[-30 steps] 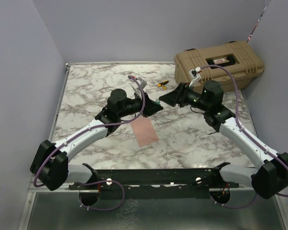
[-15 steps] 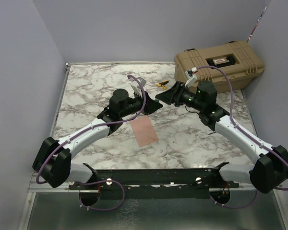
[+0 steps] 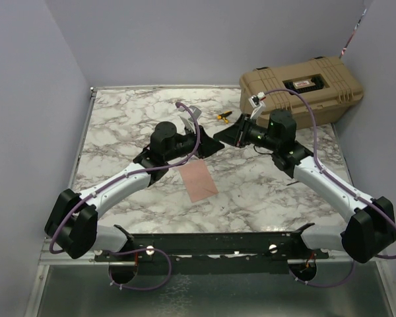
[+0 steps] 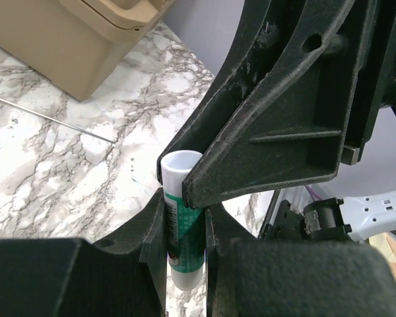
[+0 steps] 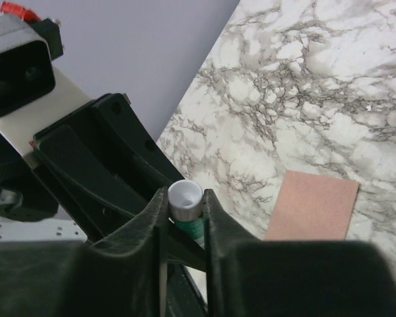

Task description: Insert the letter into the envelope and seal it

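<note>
Where the arms meet: above the middle of the table (image 3: 119, 125), with both reaching inward from their bases, elbows out and wrists pointing at each other.
Left arm: forearm slants up to the right; the left gripper (image 3: 212, 146) is held level, clear of the marble.
Left jaws: clamped on the green-labelled body of a glue stick (image 4: 182, 254).
Right arm: forearm slants up to the left; the right gripper (image 5: 185, 206) is tip to tip with the left one.
Right jaws: pressed on either side of the stick's white end.
Paper (image 3: 199, 181): one flat salmon-tan rectangle on the marble, just on the near side of the grippers and touched by neither. Whether it is the letter or the envelope cannot be told.
Case (image 3: 302, 89): tan, closed, at the far right corner.
</note>
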Controlling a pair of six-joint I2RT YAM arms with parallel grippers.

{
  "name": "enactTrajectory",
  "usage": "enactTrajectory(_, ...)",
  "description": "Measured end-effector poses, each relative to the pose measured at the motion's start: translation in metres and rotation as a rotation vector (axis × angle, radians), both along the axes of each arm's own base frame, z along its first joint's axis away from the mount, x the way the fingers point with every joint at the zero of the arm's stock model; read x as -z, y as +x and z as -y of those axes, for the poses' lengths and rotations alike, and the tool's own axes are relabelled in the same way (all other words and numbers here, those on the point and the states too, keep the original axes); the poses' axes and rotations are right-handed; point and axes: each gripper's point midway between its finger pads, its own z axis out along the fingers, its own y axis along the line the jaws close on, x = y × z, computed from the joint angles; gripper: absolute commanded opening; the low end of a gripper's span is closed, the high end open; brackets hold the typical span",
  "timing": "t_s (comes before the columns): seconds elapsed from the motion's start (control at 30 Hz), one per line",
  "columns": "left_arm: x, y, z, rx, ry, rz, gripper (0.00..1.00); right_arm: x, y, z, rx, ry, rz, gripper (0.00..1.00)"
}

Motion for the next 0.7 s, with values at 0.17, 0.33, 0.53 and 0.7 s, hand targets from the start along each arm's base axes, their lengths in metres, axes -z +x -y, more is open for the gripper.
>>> enactTrajectory(0.17, 0.000, -0.005, 0.001, 0.028, -0.001, -0.019, 0.00, 0.001, -0.003, 0.002, -0.029, -0.028, 0.043, 0.01)
enactTrajectory(0.33, -0.012, -0.023, 0.003, 0.137, -0.008, 0.026, 0.00, -0.010, -0.019, 0.007, -0.119, -0.017, 0.115, 0.01)
enactTrajectory(0.53, -0.041, -0.067, -0.001, 0.329, -0.049, 0.121, 0.00, -0.042, -0.071, 0.008, -0.405, 0.071, 0.320, 0.01)
enactTrajectory(0.7, -0.058, -0.102, -0.001, 0.477, -0.077, 0.183, 0.00, -0.059, -0.108, 0.012, -0.601, 0.068, 0.482, 0.01)
